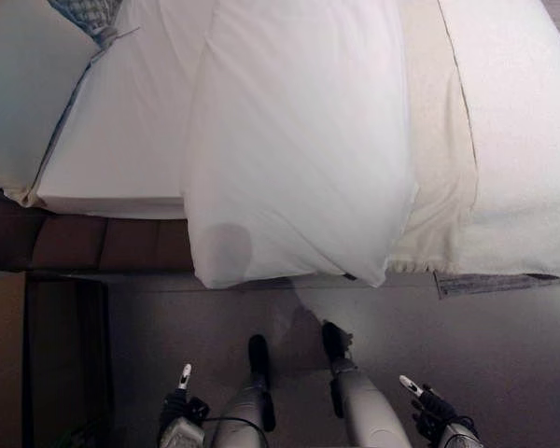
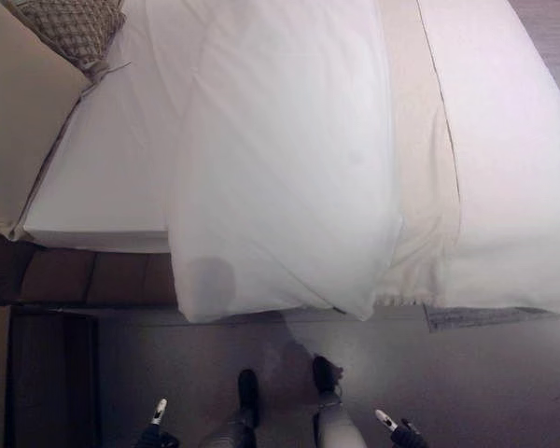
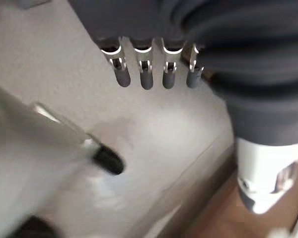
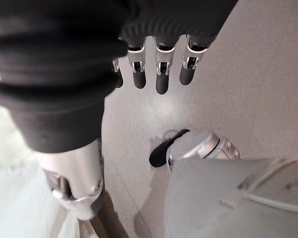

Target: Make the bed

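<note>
A large white duvet (image 1: 299, 140) lies across the bed (image 1: 513, 140), its near end overhanging the edge. My left hand (image 3: 144, 69) and right hand (image 4: 159, 64) hang low above the floor (image 1: 495, 345), fingers straight, holding nothing.

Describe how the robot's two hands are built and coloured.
The left hand and right hand look alike: a row of silver fingers with dark rounded tips, emerging from a dark ribbed cover over the back and wrist. Silver-grey arm shells follow behind each cover.
</note>
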Motion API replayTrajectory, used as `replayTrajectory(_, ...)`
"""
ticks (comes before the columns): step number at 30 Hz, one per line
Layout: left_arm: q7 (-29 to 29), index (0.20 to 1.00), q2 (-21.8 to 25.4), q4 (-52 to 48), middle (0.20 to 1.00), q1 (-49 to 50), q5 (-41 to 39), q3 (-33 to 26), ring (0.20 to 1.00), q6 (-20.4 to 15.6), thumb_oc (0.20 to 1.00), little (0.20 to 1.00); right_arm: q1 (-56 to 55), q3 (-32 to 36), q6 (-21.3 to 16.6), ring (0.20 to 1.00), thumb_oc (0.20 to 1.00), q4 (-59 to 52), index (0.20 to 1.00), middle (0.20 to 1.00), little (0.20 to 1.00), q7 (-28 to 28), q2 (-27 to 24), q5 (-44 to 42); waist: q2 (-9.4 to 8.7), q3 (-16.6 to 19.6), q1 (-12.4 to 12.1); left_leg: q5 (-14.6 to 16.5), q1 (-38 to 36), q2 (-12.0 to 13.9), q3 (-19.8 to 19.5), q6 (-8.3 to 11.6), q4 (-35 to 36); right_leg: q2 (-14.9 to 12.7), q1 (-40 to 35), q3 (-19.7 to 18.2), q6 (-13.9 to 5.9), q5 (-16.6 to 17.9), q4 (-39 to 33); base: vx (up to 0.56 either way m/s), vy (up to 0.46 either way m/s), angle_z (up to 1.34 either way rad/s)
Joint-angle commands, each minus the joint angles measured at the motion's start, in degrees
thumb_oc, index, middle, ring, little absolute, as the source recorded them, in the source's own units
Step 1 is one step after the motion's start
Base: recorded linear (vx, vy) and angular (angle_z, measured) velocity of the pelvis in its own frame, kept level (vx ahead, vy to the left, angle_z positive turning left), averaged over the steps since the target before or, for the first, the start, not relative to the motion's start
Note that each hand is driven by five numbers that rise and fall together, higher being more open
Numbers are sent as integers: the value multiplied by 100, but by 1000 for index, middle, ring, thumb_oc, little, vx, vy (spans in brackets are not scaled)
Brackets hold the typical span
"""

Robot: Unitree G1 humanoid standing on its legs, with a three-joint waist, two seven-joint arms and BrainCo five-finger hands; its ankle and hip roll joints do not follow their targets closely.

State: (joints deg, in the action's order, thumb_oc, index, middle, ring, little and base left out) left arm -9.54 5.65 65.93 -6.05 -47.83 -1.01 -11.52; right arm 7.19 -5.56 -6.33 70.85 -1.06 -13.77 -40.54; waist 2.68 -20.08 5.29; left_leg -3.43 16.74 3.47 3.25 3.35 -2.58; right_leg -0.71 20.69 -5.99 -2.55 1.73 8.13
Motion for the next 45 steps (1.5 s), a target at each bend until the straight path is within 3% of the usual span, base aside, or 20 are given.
replayTrajectory(1,320,1000,110,-173,1000,-36,283,185,1000,9,1000,1000,-95,-226,-77,1000,1000,-192,1000,1000,1000,-53,16,195,-156,187,41,74,368,-127,9,14,-319,-406,54,-93,-560,230,-258,2,-6,9)
replayTrajectory(7,657,1000,530,-1206,1000,-183,1236,984,1000,-237,1000,1000,-15,-496,-490,1000,1000,-1413,1000,1000,1000,38,4,72,-172,185,88,71,386,-113,31,34,-302,-365,107,-121,-572,212,-238,0,-2,1)
replayTrajectory(12,1240,1000,678,-1583,1000,-743,980,1391,1000,-352,1000,1000,437,-997,-784,1000,1000,-2459,1000,1000,1000,-34,-83,79,-225,213,117,90,446,-114,59,36,-324,-309,229,-180,-576,179,-158,0,0,0)
replayTrajectory(22,1915,1000,951,-1907,1000,-2409,848,2354,1000,-268,1000,1000,2087,-1887,-602,1000,1000,-2574,1000,1000,1000,-822,-355,-247,-242,-64,107,153,1043,-149,-6,55,-799,-223,782,-150,-537,108,227,-60,-12,-4)
replayTrajectory(26,2047,1000,1304,-1976,1000,-3700,1071,2990,1000,-300,1000,1000,3244,-2340,-419,1000,1000,-2530,1000,1000,1000,-1113,-542,-434,-232,-302,107,281,1886,-142,-83,108,-1561,-161,1619,-44,-472,-90,1077,-107,-30,11)
replayTrajectory(33,2147,1000,1912,-1850,1000,-5321,1201,3626,1000,-338,1000,1000,4798,-2868,-204,1000,1000,-2157,1000,1000,1000,-1328,-826,-601,-158,-400,85,680,3323,2,-160,134,-2898,-196,3096,92,-420,-449,2470,-54,-12,10)
replayTrajectory(38,1809,1000,2100,-1291,1000,-6387,1461,3987,1000,-462,1000,1000,5801,-3058,-250,1000,1000,-1355,1000,1000,1000,-1085,-867,-778,-138,-532,72,880,4043,-11,-205,163,-3714,-183,3776,141,-356,-691,3191,0,0,-3)
replayTrajectory(41,1709,1000,2173,-1168,1000,-6578,1540,4056,1000,-471,1000,1000,6017,-3087,-253,1000,1000,-1172,1000,1000,1000,-1001,-885,-822,-131,-527,72,943,4169,-36,-234,122,-3806,-187,3933,136,-365,-722,3307,0,0,0)
replayTrajectory(42,1551,1000,2218,-1007,1000,-6820,1753,4179,1000,-506,1000,1000,6262,-3158,-249,1000,1000,-1012,1000,1000,1000,-962,-920,-791,-136,-590,81,996,4266,-46,-235,136,-3982,-148,4032,127,-356,-773,3466,33,33,-1)
replayTrajectory(43,1036,1000,2358,-583,1000,-7290,2255,4339,1000,-538,1000,1000,6733,-3254,-319,1000,1000,-784,1000,1000,1000,-813,-1029,-903,-163,-602,88,1094,4560,-72,-245,103,-4215,-110,4305,137,-361,-816,3651,35,33,-5)
replayTrajectory(45,900,1000,2347,-390,1000,-7401,2345,4321,1000,-495,1000,1000,6785,-3176,-342,1000,1000,-700,1000,1000,1000,-767,-1046,-1084,-162,-622,86,1125,4591,-78,-247,101,-4278,-118,4314,144,-357,-846,3690,31,13,-9)
